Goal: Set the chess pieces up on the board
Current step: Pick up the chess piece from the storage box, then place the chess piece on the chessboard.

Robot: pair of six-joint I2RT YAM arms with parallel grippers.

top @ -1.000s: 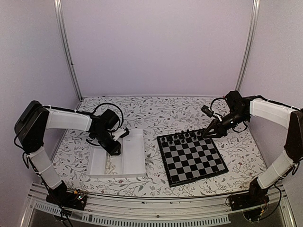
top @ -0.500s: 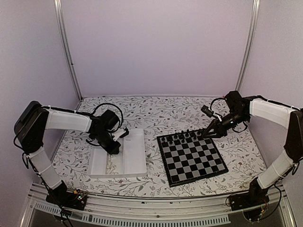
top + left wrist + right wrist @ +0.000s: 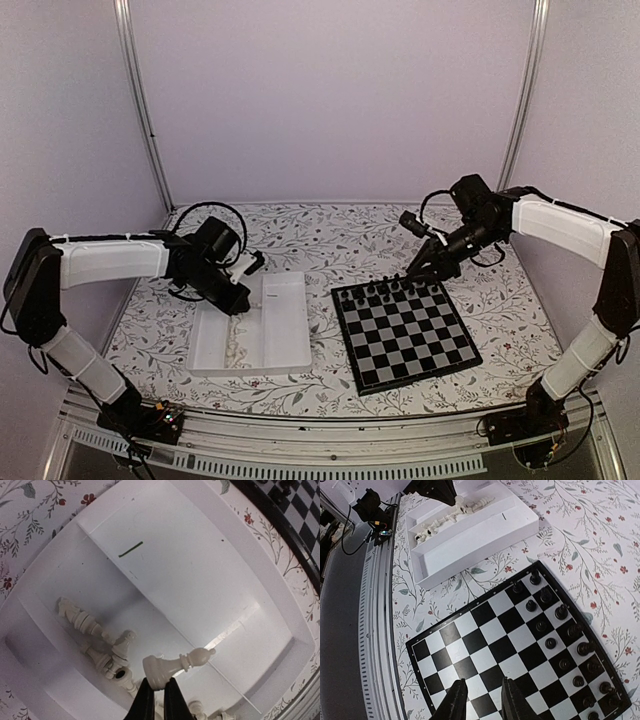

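- Left gripper [image 3: 155, 702] pinches a cream-white piece [image 3: 175, 666] by its base, above the white tray [image 3: 200, 570].
- Right gripper [image 3: 481, 702], jaws parted and empty, hangs over the board [image 3: 410, 340], 3 o'clock from the tray.
- Black pieces [image 3: 390, 290] line its 12 o'clock edge.

Left tool [image 3: 159, 685] clamped shut; right tool [image 3: 481, 685] slightly apart.

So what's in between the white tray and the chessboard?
Only bare flowery table cover between the tray and the board, clearest in the top view.
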